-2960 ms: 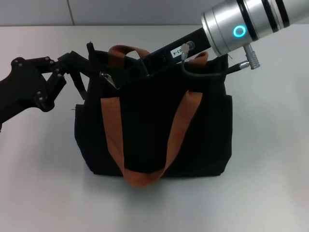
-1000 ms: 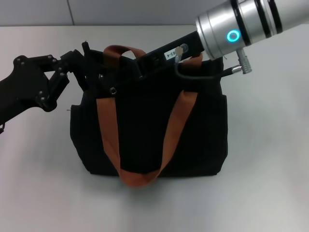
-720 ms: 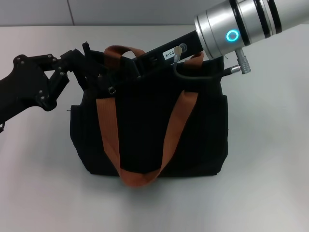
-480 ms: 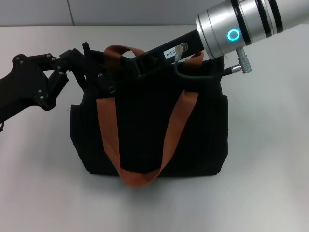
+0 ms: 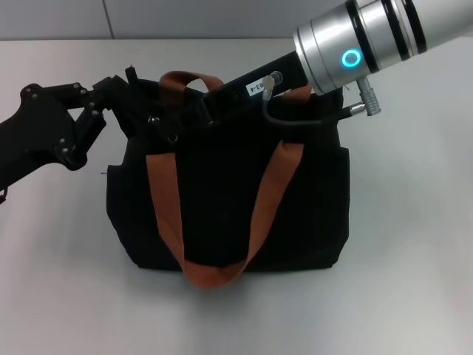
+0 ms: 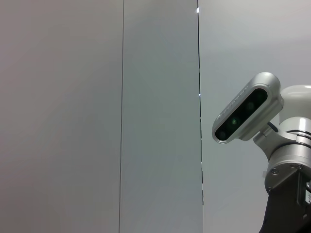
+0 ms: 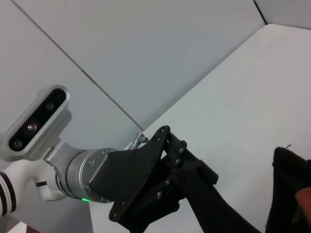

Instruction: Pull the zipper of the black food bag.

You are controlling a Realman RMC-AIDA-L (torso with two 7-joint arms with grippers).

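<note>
— The left gripper (image 5: 131, 100), black and jointed, was at the near-left top corner of the big boxy black fabric food bag (image 5: 222, 200), the one with two wide orange-brown webbing handles (image 5: 166, 203). It looked pinched on the corner fabric, though black on black I could not tell for certain.

— And the right gripper?

— Reaching in from the right, along the top of the bag. Its fingers were lost among the dark folds near the far handle, so clenched or released, I couldn't tell.

— Did you see the zipper?

— A tiny silver metal pull (image 5: 172, 137) showed on the top edge, near the left end, just beside the near handle's left strap.

— So how far along?

— Judging from that, the pull sat close to one end of the zip line. Whether that end meant nearly finished or barely begun, I could not say; the mouth was hidden under the right arm (image 5: 355, 48).
</note>
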